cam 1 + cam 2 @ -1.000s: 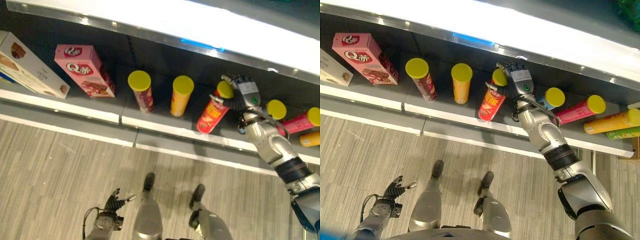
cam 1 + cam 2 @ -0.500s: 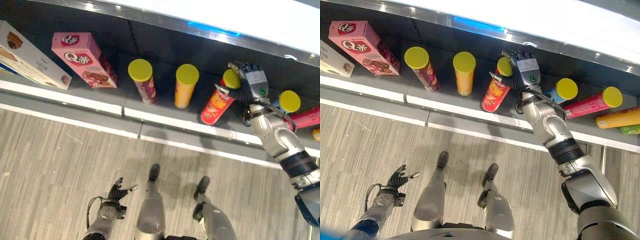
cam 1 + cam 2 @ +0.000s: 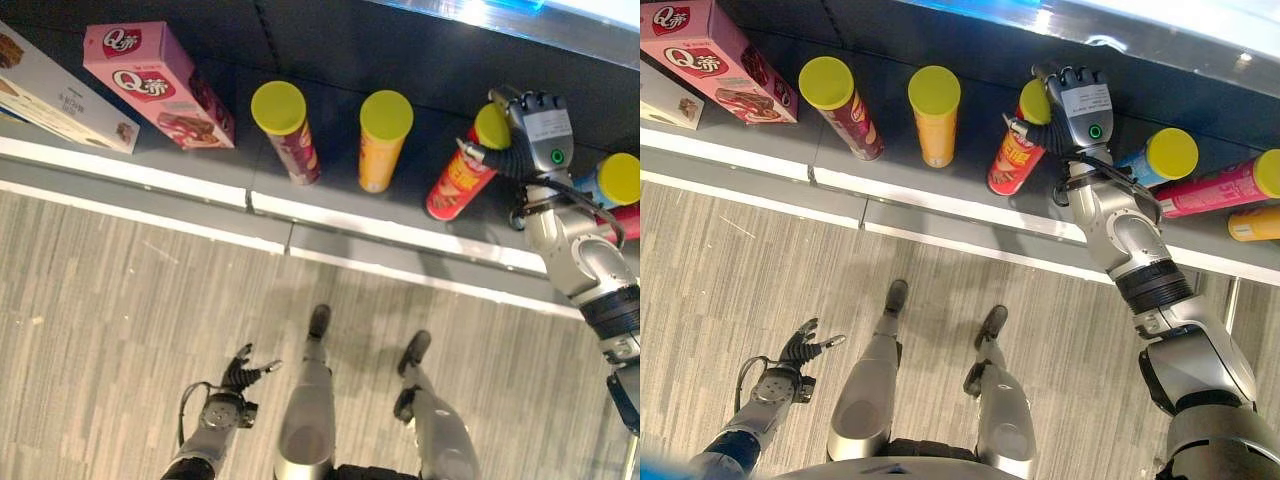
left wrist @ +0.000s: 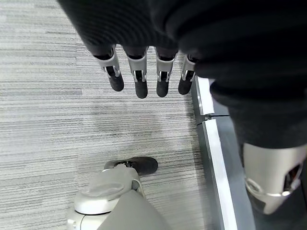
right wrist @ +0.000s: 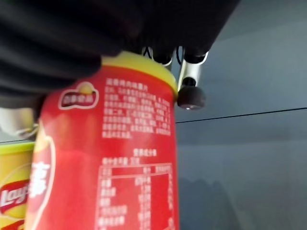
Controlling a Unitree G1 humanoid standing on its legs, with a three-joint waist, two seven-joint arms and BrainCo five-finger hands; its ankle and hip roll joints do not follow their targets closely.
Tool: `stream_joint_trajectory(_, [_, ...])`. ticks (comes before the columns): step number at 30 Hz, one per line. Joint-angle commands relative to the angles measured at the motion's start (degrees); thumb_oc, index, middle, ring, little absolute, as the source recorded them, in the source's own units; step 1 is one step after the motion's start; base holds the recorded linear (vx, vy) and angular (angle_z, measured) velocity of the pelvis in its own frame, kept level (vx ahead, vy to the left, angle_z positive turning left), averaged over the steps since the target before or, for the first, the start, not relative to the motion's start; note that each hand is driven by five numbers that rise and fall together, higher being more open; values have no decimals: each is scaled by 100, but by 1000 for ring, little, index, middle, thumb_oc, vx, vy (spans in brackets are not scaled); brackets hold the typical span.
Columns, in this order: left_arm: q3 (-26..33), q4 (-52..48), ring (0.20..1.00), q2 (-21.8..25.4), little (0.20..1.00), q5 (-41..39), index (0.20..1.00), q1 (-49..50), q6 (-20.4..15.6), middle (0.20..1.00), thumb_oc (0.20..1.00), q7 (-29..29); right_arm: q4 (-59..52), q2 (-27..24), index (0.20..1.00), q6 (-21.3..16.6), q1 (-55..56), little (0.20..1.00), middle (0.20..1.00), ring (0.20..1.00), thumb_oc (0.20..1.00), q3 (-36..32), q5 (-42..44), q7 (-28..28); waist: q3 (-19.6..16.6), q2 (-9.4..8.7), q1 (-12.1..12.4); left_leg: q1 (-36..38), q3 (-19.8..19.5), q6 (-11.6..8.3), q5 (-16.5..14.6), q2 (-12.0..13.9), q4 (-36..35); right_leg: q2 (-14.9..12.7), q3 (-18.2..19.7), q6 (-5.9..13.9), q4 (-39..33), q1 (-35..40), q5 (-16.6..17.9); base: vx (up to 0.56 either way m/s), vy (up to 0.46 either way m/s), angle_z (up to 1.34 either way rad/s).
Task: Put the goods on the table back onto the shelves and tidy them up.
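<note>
A red chip can (image 3: pixel 456 187) with a yellow lid is held just above the dark shelf (image 3: pixel 330 60). My right hand (image 3: pixel 537 137) is at its top, fingers and thumb curled round the lid end. The right wrist view shows the red can (image 5: pixel 105 167) close up, a dark fingertip (image 5: pixel 191 98) reaching past its lid. My left hand (image 3: pixel 238 382) hangs low over the floor, and its fingers (image 4: pixel 139 82) are straight and hold nothing.
To the left of the red can stand an orange can (image 3: pixel 383 142), a maroon can (image 3: pixel 290 137), a pink box (image 3: pixel 155 82) and a pale box (image 3: pixel 50 85). To its right are a blue can (image 3: pixel 1160 160), a pink can (image 3: pixel 1220 185) and an orange can (image 3: pixel 1255 222).
The camera has moved, so the shelf sits higher and nearer in the picture. My right hand stays curled on the red can's top. The left hand hangs as before.
</note>
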Motion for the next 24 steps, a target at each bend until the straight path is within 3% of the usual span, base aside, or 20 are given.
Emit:
stream_joint_trajectory(1, [-237, -49, 1000, 214, 1000, -224, 1000, 82, -149, 1000, 1000, 65, -46, -396, 200, 49, -497, 200, 200, 200, 200, -220, -238, -475, -341, -77, 22, -191, 145, 121, -682, 19, 592, -720, 137, 632, 381, 167, -461, 0, 0, 0])
stream_joint_trajectory(11, [-320, -169, 1000, 157, 1000, -306, 1000, -8, -185, 1000, 1000, 89, -37, -422, 200, 167, -480, 200, 200, 200, 200, -460, -210, -717, -314, 41, -19, -338, 105, 135, -696, -51, 650, -763, 132, 633, 406, 63, -467, -4, 7, 2])
stream_joint_trajectory(24, [-288, -205, 1000, 106, 1000, -313, 1000, -11, -198, 1000, 1000, 127, -222, -125, 200, 36, -240, 200, 200, 200, 200, -475, -107, -650, -312, 137, -73, -381, 91, 151, -681, -117, 636, -815, 80, 638, 411, 37, -467, 0, 0, 0])
